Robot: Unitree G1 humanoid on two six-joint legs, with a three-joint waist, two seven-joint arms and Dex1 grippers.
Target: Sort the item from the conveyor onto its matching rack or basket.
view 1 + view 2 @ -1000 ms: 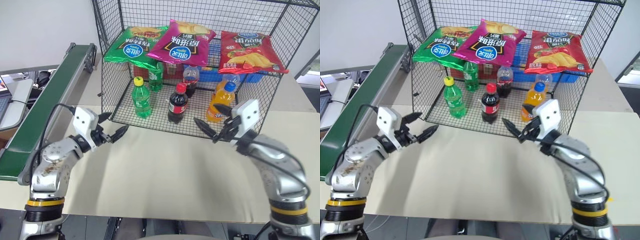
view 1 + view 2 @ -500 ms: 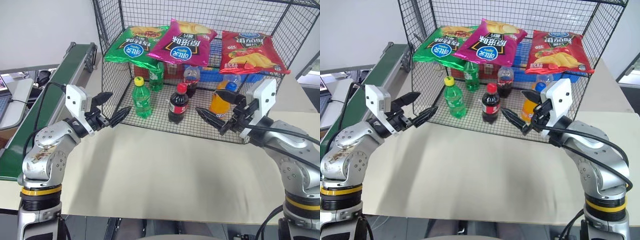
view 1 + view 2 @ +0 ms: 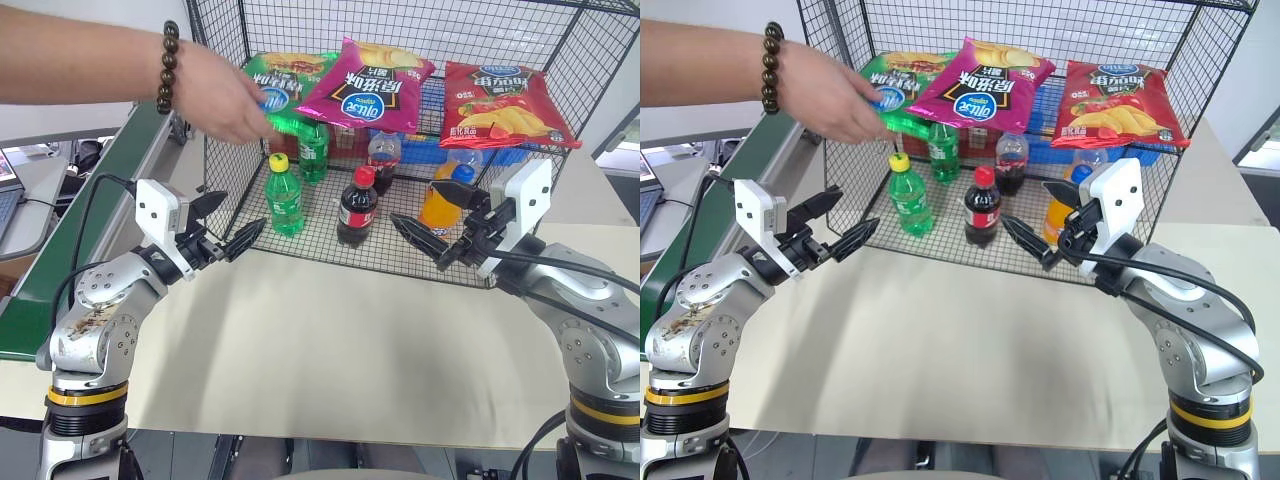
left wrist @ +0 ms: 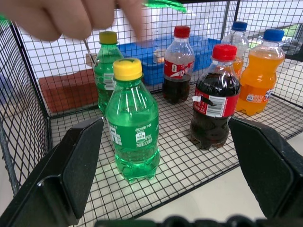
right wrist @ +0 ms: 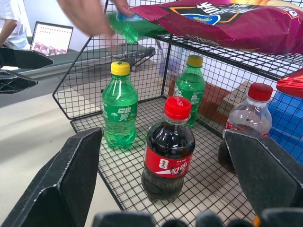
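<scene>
With a person's hand (image 3: 215, 95) on the green crisp bag (image 3: 285, 95) atop the cage (image 3: 400, 20), both end effectors, left (image 3: 228, 228) and right (image 3: 432, 240), wide open and empty, risk striking it if they reach in.

My black fingers (image 3: 244, 236) frame a green bottle (image 4: 133, 126) with a yellow cap. The shiny green bag (image 3: 290, 84) lies beside a magenta bag (image 3: 372, 86) and a red bag (image 3: 500, 100) on the black wire cage (image 3: 520, 30).

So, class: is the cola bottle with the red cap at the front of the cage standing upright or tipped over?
Upright. The cola bottle stands on its base on the cage floor, red cap on top, beside the green bottle.
</scene>
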